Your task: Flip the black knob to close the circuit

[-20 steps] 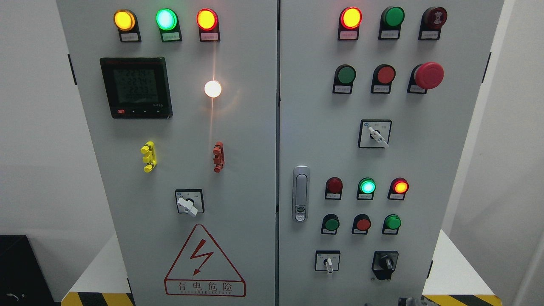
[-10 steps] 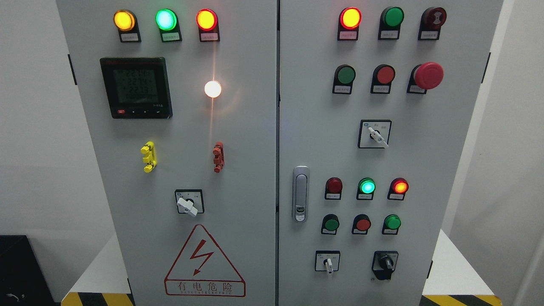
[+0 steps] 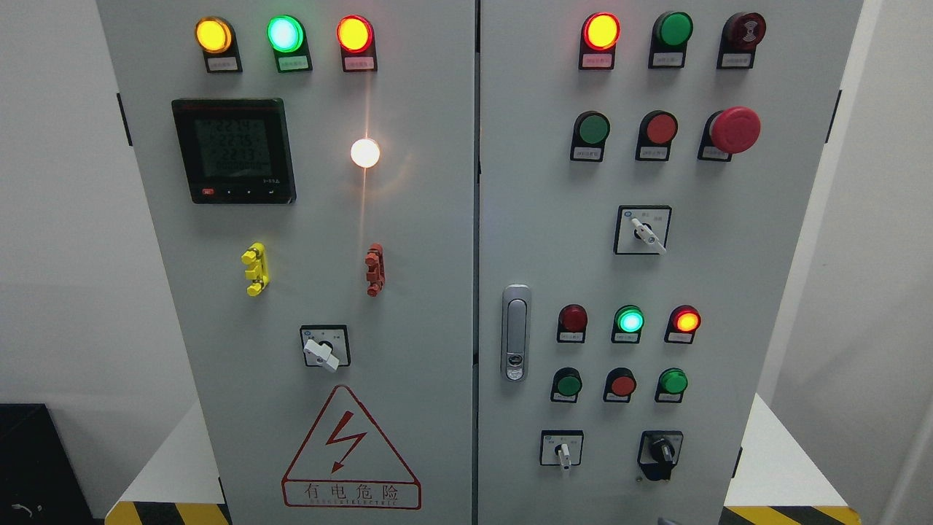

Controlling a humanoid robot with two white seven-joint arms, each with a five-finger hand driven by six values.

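Note:
The black knob (image 3: 662,450) sits on a black square plate at the lower right of the grey cabinet's right door (image 3: 539,240). Its grip stands roughly upright. A white-handled selector switch (image 3: 562,450) is to its left. Neither of my hands shows clearly in the head view; nothing touches the knob.
Above the knob are a row of green, red and green push buttons (image 3: 622,383) and lit indicator lamps (image 3: 630,320). A red mushroom stop button (image 3: 735,130) protrudes at the upper right. A metal door handle (image 3: 515,332) sits mid-panel. The left door carries a meter (image 3: 234,150) and a warning triangle (image 3: 350,452).
A small grey part that showed at the bottom edge right of the middle one second ago is in sight now. The panel and the knob look the same.

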